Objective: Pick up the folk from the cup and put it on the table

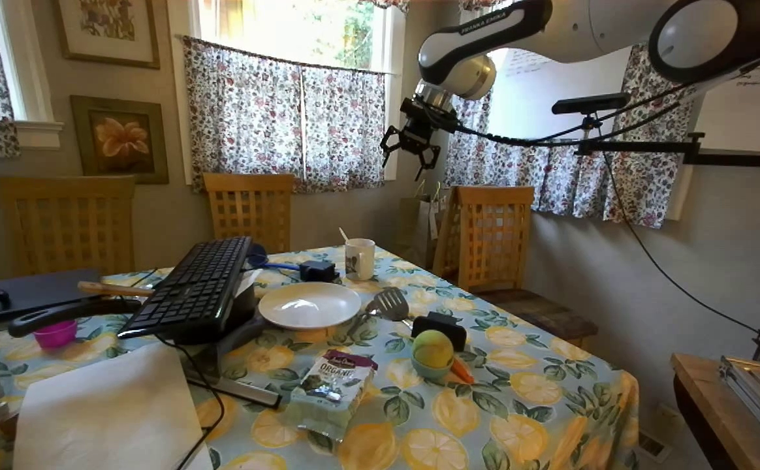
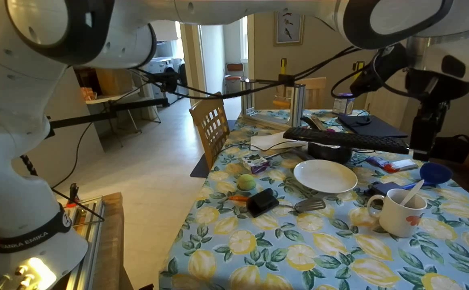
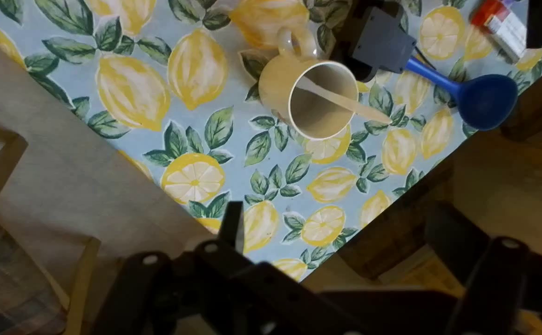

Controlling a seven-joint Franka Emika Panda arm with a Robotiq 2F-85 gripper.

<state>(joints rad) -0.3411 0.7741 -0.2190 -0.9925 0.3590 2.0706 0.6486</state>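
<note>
Fork (image 3: 364, 109) leaning in cup (image 2: 395, 219); gripper (image 1: 401, 170) not engaged: tipping and slip risks

Position: the fork leans inside the upright cup, its pale handle crossing the rim and projecting past it. The lower end cannot be made out, so tines are unconfirmed. The cup stands on the table (image 2: 299, 257), toward a corner. The gripper's fingers are spread with nothing between them, higher than the cup and well apart from it. The pick-up appears not yet begun.

Findings, by judgement:

1. Missed grip. The handle is slim and slanted. Fingers that come down without matching its lean may close beside it or let it slide through.

2. Upset cup. The spread fingers look wide against the cup's mouth; an off-centre or too-low approach could strike the rim or the cup's own handle.

3. Drag on lifting. A sideways pull before the hidden end clears the rim could lever the cup over.

4. Contact with neighbours. A dark device (image 3: 378, 42) and a blue ladle (image 3: 487, 102) lie near the cup; a wide swing on that side could knock either.

5. Poor set-down. Release close to the table edge, or from too high, might let the fork bounce or drop off the side.
</note>
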